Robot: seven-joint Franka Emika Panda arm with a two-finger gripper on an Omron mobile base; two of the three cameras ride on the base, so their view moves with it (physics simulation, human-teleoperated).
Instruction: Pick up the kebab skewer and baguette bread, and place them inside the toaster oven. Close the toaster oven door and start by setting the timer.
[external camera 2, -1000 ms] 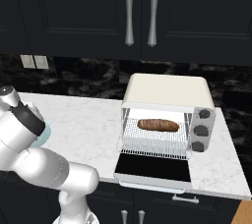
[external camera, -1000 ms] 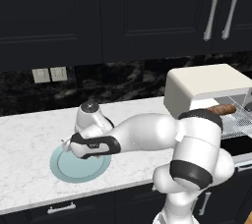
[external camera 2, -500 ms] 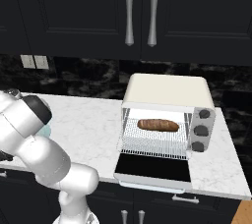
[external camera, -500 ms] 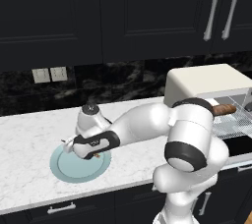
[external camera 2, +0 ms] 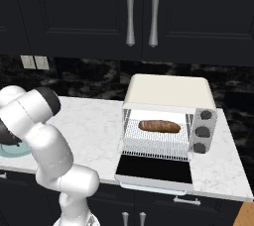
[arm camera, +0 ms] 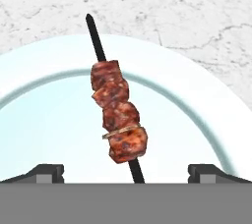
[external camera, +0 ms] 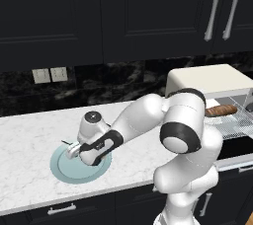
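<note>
A: Start closest in. What is right under the hand?

B: The gripper (arm camera: 126,173) hangs over the pale blue plate (arm camera: 44,120), jaws spread wide with nothing gripped between them. The kebab skewer (arm camera: 118,115) lies on that plate, its dark stick running from between the finger tips out past the plate's rim onto the marble. Reddish-brown chunks sit bunched along the middle of the stick.

A: Is the gripper touching the skewer?

B: I cannot tell from the hand view; each finger tip (arm camera: 47,171) stands well to the side of the stick.

A: And from the base?

B: In the left base view the gripper (external camera: 74,151) sits low over the plate (external camera: 69,169), at its far-left part, and the skewer's tip (external camera: 65,143) pokes out beside it. The plate rests on the white marble counter (external camera: 29,130).

A: Where is the rest, measured from the plate?

B: Well to the right of the plate, along the same counter, stands the toaster oven (external camera 2: 168,91). Its door (external camera 2: 155,168) is dropped flat open toward the front. The baguette bread (external camera 2: 158,126) lies on the wire rack (external camera 2: 149,143) inside. Beyond the plate, on the dark backsplash, are two wall outlets (external camera: 49,75), and black cabinets (external camera: 123,12) hang above.
</note>
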